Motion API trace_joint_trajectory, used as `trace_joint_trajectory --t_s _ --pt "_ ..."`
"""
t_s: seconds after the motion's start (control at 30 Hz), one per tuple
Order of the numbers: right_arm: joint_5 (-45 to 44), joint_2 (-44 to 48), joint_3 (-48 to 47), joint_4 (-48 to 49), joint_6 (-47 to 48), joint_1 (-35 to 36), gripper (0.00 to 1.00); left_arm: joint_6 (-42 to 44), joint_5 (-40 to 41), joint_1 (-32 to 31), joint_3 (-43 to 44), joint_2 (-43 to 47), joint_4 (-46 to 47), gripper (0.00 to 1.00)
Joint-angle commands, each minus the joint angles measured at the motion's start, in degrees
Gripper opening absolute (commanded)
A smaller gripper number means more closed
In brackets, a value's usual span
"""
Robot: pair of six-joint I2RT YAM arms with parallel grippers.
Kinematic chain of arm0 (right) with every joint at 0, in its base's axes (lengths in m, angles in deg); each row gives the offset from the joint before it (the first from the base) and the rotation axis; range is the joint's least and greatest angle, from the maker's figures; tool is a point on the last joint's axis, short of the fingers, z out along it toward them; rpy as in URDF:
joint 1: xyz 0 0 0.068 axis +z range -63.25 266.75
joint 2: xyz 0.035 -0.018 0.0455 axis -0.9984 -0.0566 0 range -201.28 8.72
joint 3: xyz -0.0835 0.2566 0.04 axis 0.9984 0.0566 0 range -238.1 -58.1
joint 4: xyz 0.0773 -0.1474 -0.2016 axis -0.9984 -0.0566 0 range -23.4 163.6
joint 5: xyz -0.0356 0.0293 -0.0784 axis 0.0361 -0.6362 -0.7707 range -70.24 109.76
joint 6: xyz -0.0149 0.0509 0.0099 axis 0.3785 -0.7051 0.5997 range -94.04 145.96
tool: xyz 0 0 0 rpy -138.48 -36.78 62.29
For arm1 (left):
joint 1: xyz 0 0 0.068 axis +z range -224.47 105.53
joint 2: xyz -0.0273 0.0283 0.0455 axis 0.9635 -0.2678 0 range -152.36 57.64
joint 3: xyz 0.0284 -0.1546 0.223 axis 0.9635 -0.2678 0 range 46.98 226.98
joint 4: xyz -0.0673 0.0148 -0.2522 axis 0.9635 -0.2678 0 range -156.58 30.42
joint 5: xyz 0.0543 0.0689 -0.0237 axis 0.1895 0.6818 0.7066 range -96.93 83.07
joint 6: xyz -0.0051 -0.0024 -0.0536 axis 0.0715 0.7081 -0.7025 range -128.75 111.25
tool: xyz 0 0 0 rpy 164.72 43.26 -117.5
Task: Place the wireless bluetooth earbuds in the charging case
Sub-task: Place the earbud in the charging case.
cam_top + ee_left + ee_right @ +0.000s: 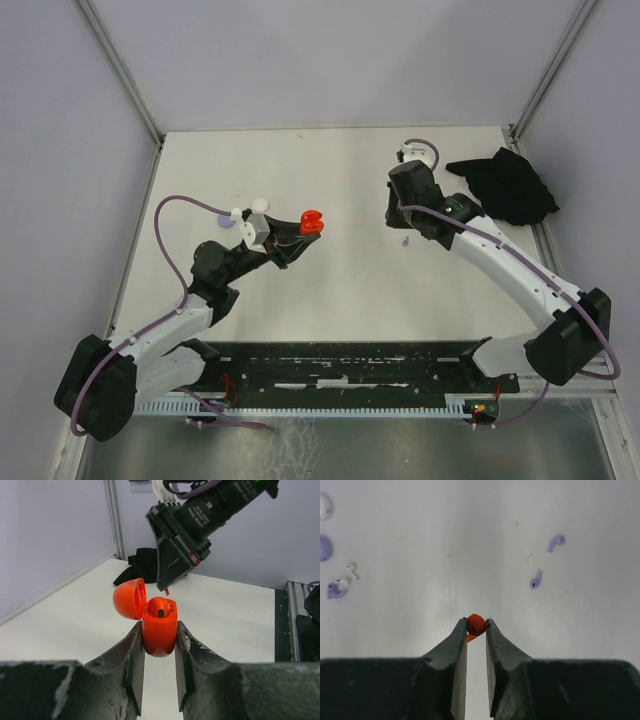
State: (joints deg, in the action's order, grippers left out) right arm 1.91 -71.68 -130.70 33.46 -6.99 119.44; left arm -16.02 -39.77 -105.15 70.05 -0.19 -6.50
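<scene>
Red charging case (159, 630), pinched at its lower body between the two fingers of the left claw (159, 626), which is closed tight against its sides. The case stands upright and is held above the white desk (75, 620). Its hinged lid (130, 599) is swung open to the left, and a rounded red piece sits in the exposed well. Beyond the case, in the left wrist view, the right claw (164, 586) points downward, near the case but apart from it. The right claw is drawn almost fully together on a red earbud (475, 624), gripping its bulb at the very fingertips, with the stem projecting below and to the left. Farther out on the desk lie two lilac earbuds (556, 542), separate from each other and to the right of the right claw. A black cloth (505, 185) lies crumpled at the far right edge of the desk.
</scene>
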Motion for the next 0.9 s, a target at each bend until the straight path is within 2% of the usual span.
trace_joint_trajectory --t_s 0.0,0.23,0.53,0.87 --pt "-0.65 5.93 -2.39 8.13 5.43 4.15 0.14 -2.42 1.03 -0.05 0.31 -0.99 7.83 0.03" --pt "4.12 12.34 0.45 21.49 13.33 11.27 0.14 -2.77 0.22 0.14 0.63 -1.86 9.48 0.03" --pt "10.61 15.34 4.13 37.2 22.26 18.89 0.13 -6.71 -0.02 0.12 1.14 -2.38 11.26 0.03" --pt "14.48 12.4 4.19 41.36 26.99 23.19 0.15 -9.49 0.61 0.12 1.44 -1.56 12.1 0.03"
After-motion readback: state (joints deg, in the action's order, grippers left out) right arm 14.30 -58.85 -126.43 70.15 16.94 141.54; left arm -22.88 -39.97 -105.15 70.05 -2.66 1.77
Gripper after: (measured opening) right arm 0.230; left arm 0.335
